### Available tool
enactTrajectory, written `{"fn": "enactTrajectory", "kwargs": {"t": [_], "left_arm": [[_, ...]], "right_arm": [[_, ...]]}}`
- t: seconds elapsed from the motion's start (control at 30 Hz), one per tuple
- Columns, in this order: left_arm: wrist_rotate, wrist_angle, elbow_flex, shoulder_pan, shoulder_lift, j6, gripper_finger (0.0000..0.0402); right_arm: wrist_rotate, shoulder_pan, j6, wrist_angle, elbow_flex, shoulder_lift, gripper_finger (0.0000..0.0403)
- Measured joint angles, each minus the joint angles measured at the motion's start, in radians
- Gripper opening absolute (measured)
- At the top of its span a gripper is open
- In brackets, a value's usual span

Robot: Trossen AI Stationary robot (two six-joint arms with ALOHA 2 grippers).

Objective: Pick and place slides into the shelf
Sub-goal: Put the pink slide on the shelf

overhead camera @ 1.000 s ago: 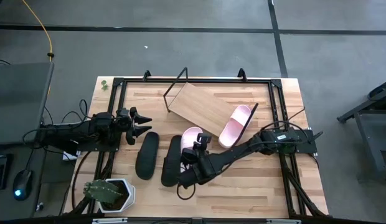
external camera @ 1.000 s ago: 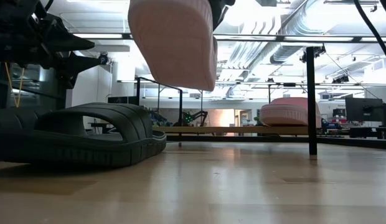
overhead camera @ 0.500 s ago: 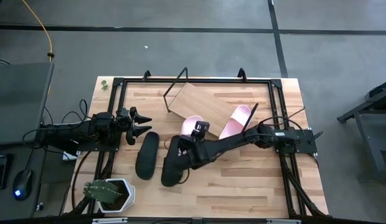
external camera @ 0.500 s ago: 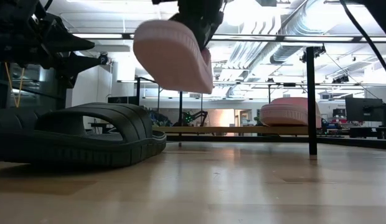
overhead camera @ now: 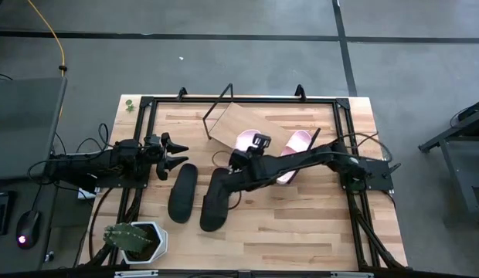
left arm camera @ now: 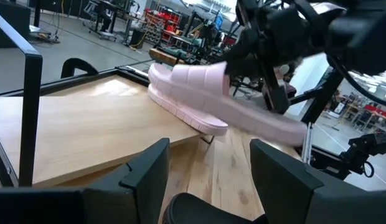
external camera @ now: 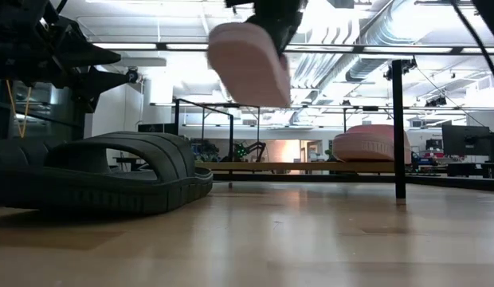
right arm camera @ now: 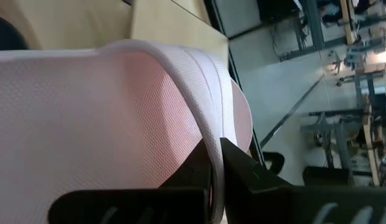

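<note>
My right gripper [overhead camera: 241, 154] is shut on a light pink slide [overhead camera: 244, 141] and carries it in the air over the near edge of the shelf's wooden board [overhead camera: 238, 122]. In the low view this slide [external camera: 248, 64] shows its sole high above the table. The second pink slide [overhead camera: 295, 141] lies on the shelf board, partly behind my right arm. Both black slides [overhead camera: 181, 191] [overhead camera: 215, 199] rest sole-down on the table. My left gripper [overhead camera: 181, 154] waits open at the table's left side, beside the black slides. My right gripper pinches the raised rim of the pink slide's strap [right arm camera: 213, 146] between its two fingers [right arm camera: 243, 169]. The slide is lifted clear of table and shelf, and it hangs tilted with its sole [external camera: 245, 68] turned toward the near side.
The shelf [external camera: 295, 167] sits askew at the far middle of the table, with black wire end frames [overhead camera: 216, 104]. A black metal frame [overhead camera: 147, 104] borders the tabletop. A potted plant [overhead camera: 135, 239] stands at the near left corner. Bare wood [overhead camera: 301, 224] lies near right.
My right gripper has carried the pink slide up and toward the far edge, from beside the black slides near the table's middle to above the shelf's near edge. The slide has stayed in the hold and clear of the table. The left arm has kept still.
</note>
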Motion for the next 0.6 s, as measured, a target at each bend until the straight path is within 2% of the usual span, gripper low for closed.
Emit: {"fn": "enactTrajectory", "kwargs": {"t": [0.3,0.6], "left_arm": [[-0.024,0.002,0.0,0.0,0.0,0.051,0.0205],[-0.041,0.007,0.0,0.0,0.0,0.052,0.0205]], "right_arm": [[-0.013,-0.037,0.162,-0.001,-0.28,-0.167,0.0],[-0.026,-0.087,0.205,-0.001,-0.365,-0.175,0.0]]}}
